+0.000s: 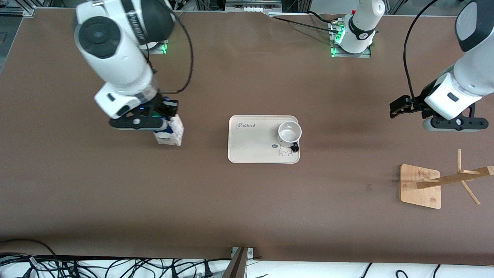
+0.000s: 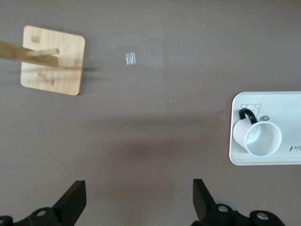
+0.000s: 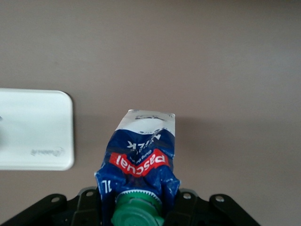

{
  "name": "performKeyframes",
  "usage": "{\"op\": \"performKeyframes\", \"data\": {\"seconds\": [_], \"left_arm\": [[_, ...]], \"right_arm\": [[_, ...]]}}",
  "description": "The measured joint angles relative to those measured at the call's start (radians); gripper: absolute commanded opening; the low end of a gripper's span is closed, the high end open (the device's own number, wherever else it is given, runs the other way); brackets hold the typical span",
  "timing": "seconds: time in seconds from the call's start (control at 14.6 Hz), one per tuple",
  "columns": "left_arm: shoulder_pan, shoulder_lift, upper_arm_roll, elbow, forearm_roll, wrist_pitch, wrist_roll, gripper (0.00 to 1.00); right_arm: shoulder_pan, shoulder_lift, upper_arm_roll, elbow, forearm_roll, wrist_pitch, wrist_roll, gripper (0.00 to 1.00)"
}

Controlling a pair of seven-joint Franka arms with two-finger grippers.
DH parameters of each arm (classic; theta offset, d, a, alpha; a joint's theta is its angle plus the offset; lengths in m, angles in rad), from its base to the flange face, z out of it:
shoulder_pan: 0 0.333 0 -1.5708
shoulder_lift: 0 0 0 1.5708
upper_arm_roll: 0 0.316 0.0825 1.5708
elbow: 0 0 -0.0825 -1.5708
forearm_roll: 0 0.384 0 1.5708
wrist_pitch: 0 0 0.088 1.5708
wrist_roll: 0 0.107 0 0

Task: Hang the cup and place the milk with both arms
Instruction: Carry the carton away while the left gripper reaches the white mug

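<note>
Two white arms (image 1: 115,58) with black joints, and black cables loop off both. Each gripper mount above the jaws is a black bar with round screw bosses; green lights glow at both bases (image 1: 349,46).

The tray (image 1: 251,150) carries the word "Rabbit" in script near one corner, plus a small bear-like drawing by the cup (image 1: 289,133). The milk (image 3: 141,155) carton shows "Pascual" on a red band, with "MILK" printed above it.
</note>
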Motion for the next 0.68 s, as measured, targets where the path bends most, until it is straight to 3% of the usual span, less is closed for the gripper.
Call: {"op": "performKeyframes", "data": {"seconds": [0.27,0.68], "left_arm": [[0.012,-0.002,-0.017,-0.01,-0.002,0.0,0.008,1.0],[0.004,0.048,-0.206,-0.033,-0.043,0.039,-0.272,1.0]], "right_arm": [[-0.005,-0.039,-0.151,-0.005,0.005,-0.08,-0.247,0.45],[-0.008,-0.041,-0.307,-0.045,0.07,-0.104,-0.394,0.45]]}}
